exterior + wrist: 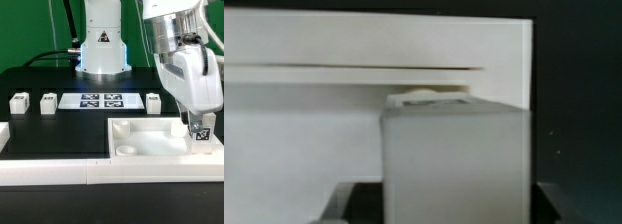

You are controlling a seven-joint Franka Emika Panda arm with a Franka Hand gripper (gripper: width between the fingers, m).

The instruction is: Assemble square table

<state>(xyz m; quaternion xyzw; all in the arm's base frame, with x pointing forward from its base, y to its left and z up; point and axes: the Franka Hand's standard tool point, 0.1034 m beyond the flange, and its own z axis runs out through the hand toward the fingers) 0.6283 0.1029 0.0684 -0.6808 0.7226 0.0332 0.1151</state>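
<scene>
The square table top (150, 143), a smooth white plastic tray with a raised rim, is lying on the near side, toward the exterior view's right. The marker board (100, 100) is lying flat in the far row. The gripper (197, 120) is hovering over the tray's near right corner. Its jaws are standing partly closed, gripping a boxy white tagged leg block (203, 131). That block is apparently pointing its long axis downward, so the corner lies directly below. Loose leg blocks (48, 101) are flanking the board.
</scene>
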